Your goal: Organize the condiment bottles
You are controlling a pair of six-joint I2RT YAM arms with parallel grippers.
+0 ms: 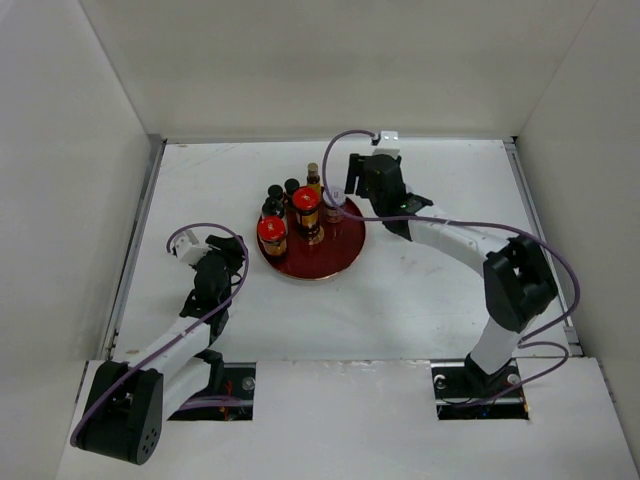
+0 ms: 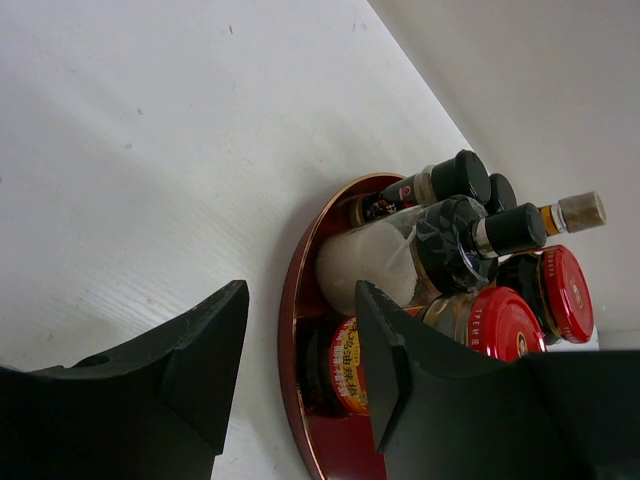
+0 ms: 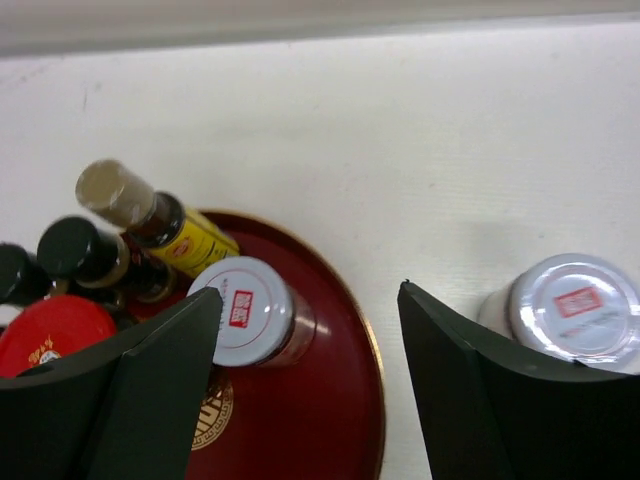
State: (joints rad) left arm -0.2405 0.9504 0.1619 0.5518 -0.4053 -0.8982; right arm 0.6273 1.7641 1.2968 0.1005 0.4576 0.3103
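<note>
A round red tray (image 1: 330, 262) holds the condiment bottles: two amber red-lidded jars (image 1: 271, 232) (image 1: 306, 200), small dark black-capped bottles (image 1: 275, 194), a slim gold-capped bottle (image 1: 313, 173) and a white-lidded jar (image 1: 333, 211). My right gripper (image 1: 348, 198) is open and empty over the tray's right rim (image 3: 372, 350). The white-lidded jar (image 3: 242, 310) stands by its left finger. A second white-lidded jar (image 3: 572, 305) stands off the tray, behind its right finger. My left gripper (image 1: 232, 256) is open and empty, low at the tray's left rim (image 2: 290, 340). It faces a red-lidded jar (image 2: 490, 322).
White walls close the table on the left, back and right. In the left wrist view a dark faceted-cap jar of white powder (image 2: 368, 264), a black-capped bottle (image 2: 440, 186) and the gold-capped bottle (image 2: 578, 211) crowd the tray's far side.
</note>
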